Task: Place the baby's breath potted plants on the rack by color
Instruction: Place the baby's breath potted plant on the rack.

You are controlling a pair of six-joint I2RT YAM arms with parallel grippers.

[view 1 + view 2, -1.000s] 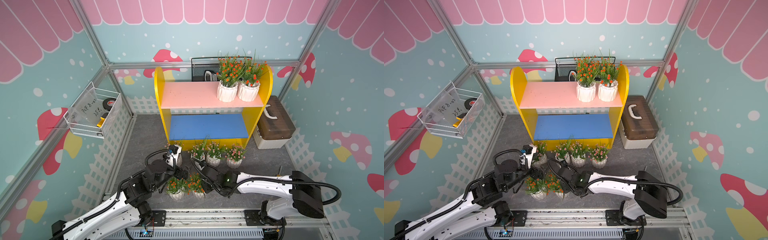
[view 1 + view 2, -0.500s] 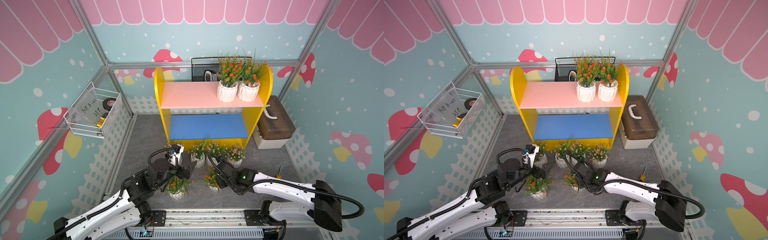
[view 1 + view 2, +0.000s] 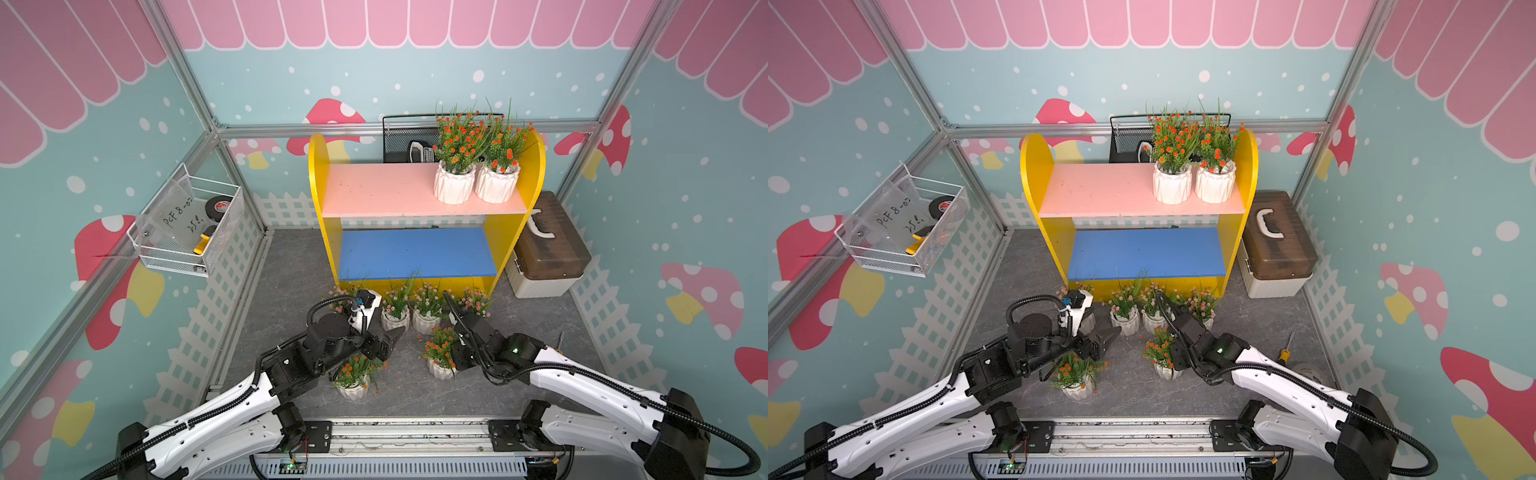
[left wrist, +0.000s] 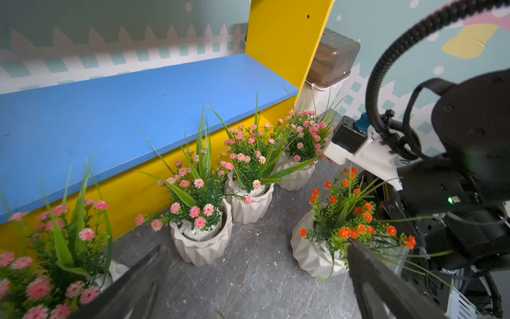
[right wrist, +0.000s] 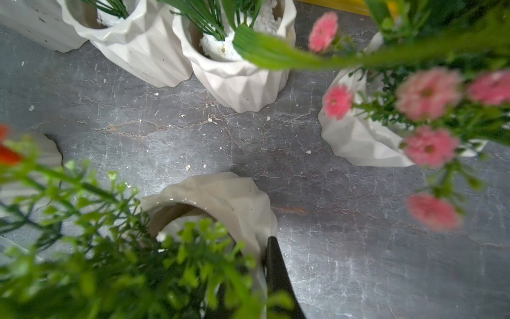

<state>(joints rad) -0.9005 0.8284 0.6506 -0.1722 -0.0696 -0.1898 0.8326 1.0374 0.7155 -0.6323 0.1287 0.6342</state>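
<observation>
The rack [image 3: 320,187] holds two orange-flowered potted plants [image 3: 455,183] at the right end of its pink board; its blue board [image 3: 415,253] is bare. Several pink-flowered plants [image 4: 198,221] stand in a row on the floor before the rack. My right gripper [image 5: 262,248] is shut on the rim of a tilted orange plant [image 3: 441,365], one finger outside the pot wall and the other hidden in foliage. My left gripper [image 4: 258,248] is open and holds nothing, just above and behind another orange plant [image 3: 353,376], facing the pink row.
A brown-lidded box [image 3: 548,249] sits right of the rack, and a black wire basket [image 3: 399,137] behind it. A white wire basket [image 3: 187,232] hangs on the left wall. A screwdriver [image 3: 1285,353] lies on the floor at the right.
My right gripper has carried its orange plant to the right, away from the other orange plant. My left gripper has shifted slightly right, still open.
</observation>
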